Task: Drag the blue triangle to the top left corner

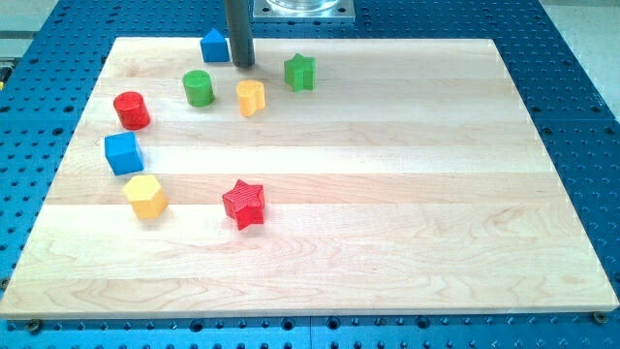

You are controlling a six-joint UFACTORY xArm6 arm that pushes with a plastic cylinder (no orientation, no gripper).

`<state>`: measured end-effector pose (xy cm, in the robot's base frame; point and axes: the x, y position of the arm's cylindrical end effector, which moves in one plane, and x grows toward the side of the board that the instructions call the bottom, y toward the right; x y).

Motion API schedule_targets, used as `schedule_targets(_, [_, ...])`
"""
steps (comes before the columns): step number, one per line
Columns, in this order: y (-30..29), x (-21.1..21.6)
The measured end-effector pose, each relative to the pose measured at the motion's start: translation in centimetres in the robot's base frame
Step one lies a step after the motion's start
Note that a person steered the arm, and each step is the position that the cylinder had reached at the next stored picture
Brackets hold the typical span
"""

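- The table [387, 223] is a pale wooden board lying on a blue perforated base [581, 87]; its lower half, nearest the view's bottom, carries only a few blocks on the view's left.
- Nearest the view's bottom stands the red star [243, 204], left of the board's middle and well apart from the rest.
- Just to its left and a little higher sits the yellow hexagon [145, 196], near the board's left edge.
- Above the hexagon, close by but not touching, is the blue cube [123, 153].
- Higher again along the left edge is the red cylinder [131, 111].
- To its right, across a gap, stands the green cylinder [198, 87], and right of that the yellow block [250, 97], rounded in form; its exact shape is hard to make out.
- Further right and slightly higher is the green star [300, 72].
- The blue triangle [214, 46] sits at the board's top edge, left of centre, still some way right of the top left corner.
- My tip [241, 65] rests on the board just beside the blue triangle's right side; whether they touch cannot be told.
- There is no gripper here, only the dark rod [237, 29] coming down from beyond the view's top edge.
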<state>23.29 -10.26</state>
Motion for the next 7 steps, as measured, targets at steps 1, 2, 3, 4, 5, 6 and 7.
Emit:
schedule_targets(1, [-5.2, -0.7])
schedule_targets(2, [-0.8, 0.4])
schedule_targets(3, [0.9, -2.9])
schedule_targets(4, [-2.7, -4.1])
schedule_targets(5, [-8.6, -4.0])
schedule_targets(6, [-9.5, -3.2])
schedule_targets(7, [-9.9, 0.8])
